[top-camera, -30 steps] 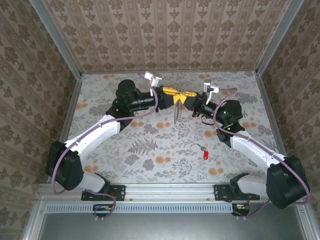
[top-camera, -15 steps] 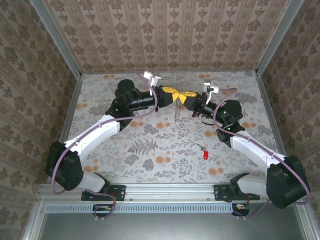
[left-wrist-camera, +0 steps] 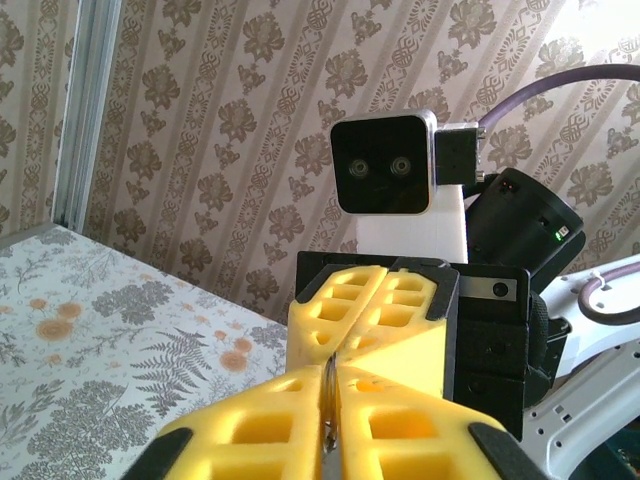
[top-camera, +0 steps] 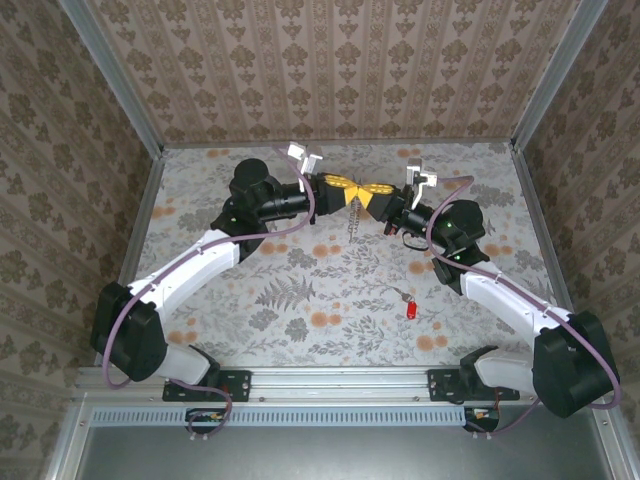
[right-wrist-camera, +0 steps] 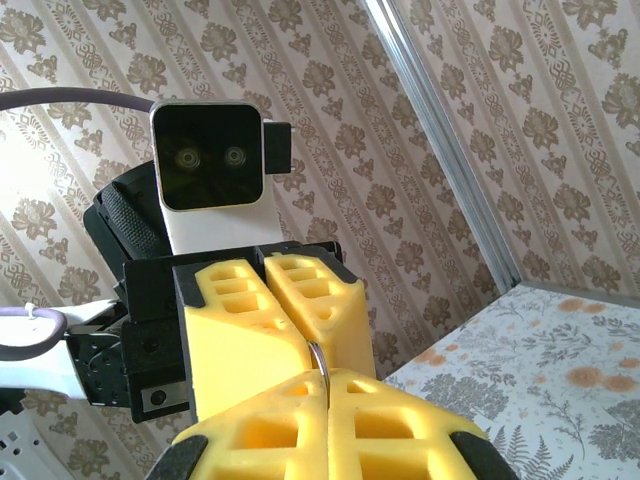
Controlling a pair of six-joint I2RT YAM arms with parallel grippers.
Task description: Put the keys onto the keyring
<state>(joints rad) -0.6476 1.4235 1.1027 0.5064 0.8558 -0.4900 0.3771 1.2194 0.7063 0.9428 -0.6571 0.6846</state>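
My two grippers meet fingertip to fingertip above the back of the table. The left gripper (top-camera: 347, 188) (left-wrist-camera: 330, 392) and the right gripper (top-camera: 374, 197) (right-wrist-camera: 326, 380) are both shut on the keyring. It shows as a thin metal edge (left-wrist-camera: 331, 385) (right-wrist-camera: 318, 355) between the yellow pads. A thin chain (top-camera: 352, 224) dangles below the meeting point. The keys (top-camera: 407, 304), a small silvery piece with a red end, lie on the table in front of the right arm, away from both grippers.
The table (top-camera: 300, 300) has a floral cloth and is boxed in by patterned walls with metal corner posts (top-camera: 120, 90). The right arm's forearm (top-camera: 500, 295) passes just right of the keys. Purple cables run along both arms.
The left gripper's jaws have come together on the keyring beside the right gripper. The dangling chain has swung slightly and hangs shorter. The arms and the keys stay put.
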